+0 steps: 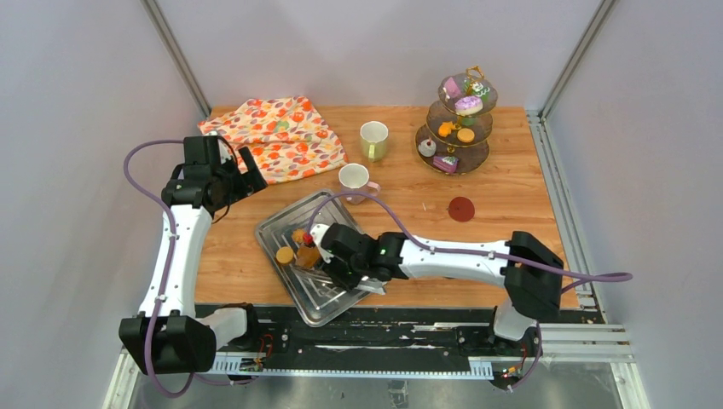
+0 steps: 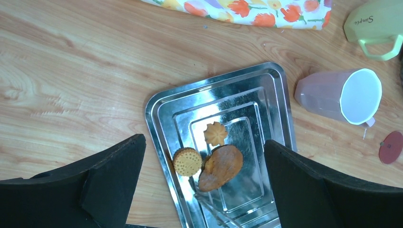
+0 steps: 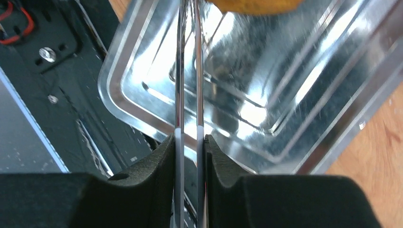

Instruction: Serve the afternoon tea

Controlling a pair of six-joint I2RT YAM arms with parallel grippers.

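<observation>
Two mugs are seen on the wooden table (image 1: pixel 511 183): one pale-green mug (image 1: pixel 373 139) and one pink mug (image 1: pixel 354 179), set near each other beside the floral cloth (image 1: pixel 277 136). One three-tier stand (image 1: pixel 465 123) is placed at the far right. Two orange cookies (image 1: pixel 465 135) are counted on its middle tier, a pink-iced donut (image 1: pixel 468 105) and a purple cake (image 1: pixel 452 87) on the top tier, and two small cakes on the bottom tier (a greenish piece at the top is too small to be made out). One red disc (image 1: pixel 461 209) lies on the wood just in front of the stand. One metal tray (image 2: pixel 161 109) is set at the near edge, and three pastries are counted in it: a flower-shaped cookie (image 2: pixel 215 133), a round cookie (image 2: pixel 187 161) and a brown oval pastry (image 2: pixel 221 167), the last two touching. The right gripper (image 3: pixel 189 142) is pressed onto one pair of metal tongs (image 3: pixel 187 71), whose two blades are squeezed almost together; their tips are reached out to the brown pastry, though whether it is clamped cannot be told. The left gripper (image 2: pixel 204 145) is held above the table with its fingers spread wide, and nothing is held in it.
</observation>
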